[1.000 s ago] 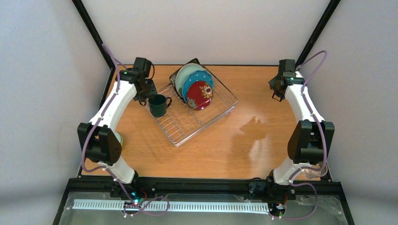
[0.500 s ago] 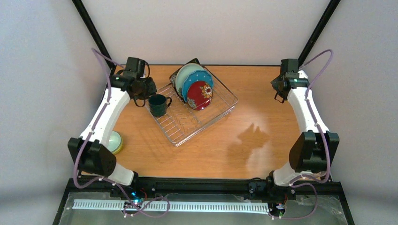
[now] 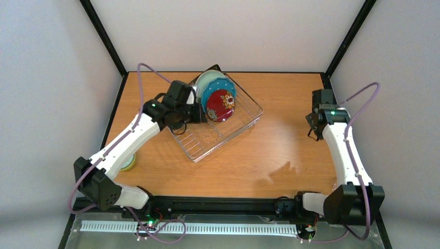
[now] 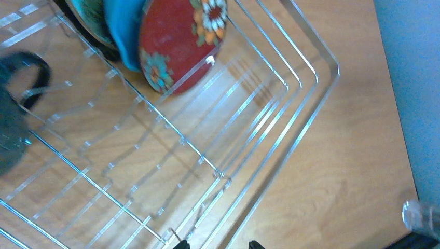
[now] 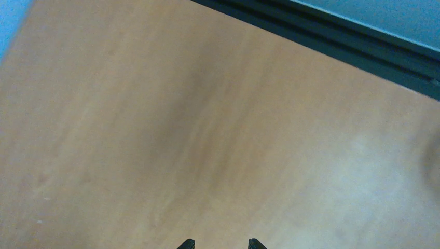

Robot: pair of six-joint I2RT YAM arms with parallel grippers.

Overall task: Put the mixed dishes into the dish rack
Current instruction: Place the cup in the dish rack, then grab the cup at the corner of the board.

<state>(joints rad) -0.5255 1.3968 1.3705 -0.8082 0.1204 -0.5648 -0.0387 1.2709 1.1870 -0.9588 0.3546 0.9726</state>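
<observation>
Four plates stand on edge in the far end of the dish rack [image 3: 236,123], which sits askew on the far middle of the tabletop [image 3: 270,155]. From back to front they are the black square floral plate [image 3: 215,68], the pale mint plate [image 3: 206,79], the blue dotted plate [image 3: 215,89] and the small red floral plate [image 3: 221,105]. The dark green mug [image 4: 9,136] is at the rack's left end among the wires, mostly covered by the left arm in the top view.

The left gripper [image 4: 218,245] hangs over the rack's middle. Its jaws are moderately apart and nothing is between them. The right gripper [image 5: 220,244] hovers above bare wood near the right edge, its jaws likewise parted and holding nothing.

One yellow-green bowl [image 3: 128,165] peeks out beside the left arm near the tabletop's left edge. A sliver of the clear glass cup [image 4: 421,218] shows at a tabletop edge in the left wrist view.
</observation>
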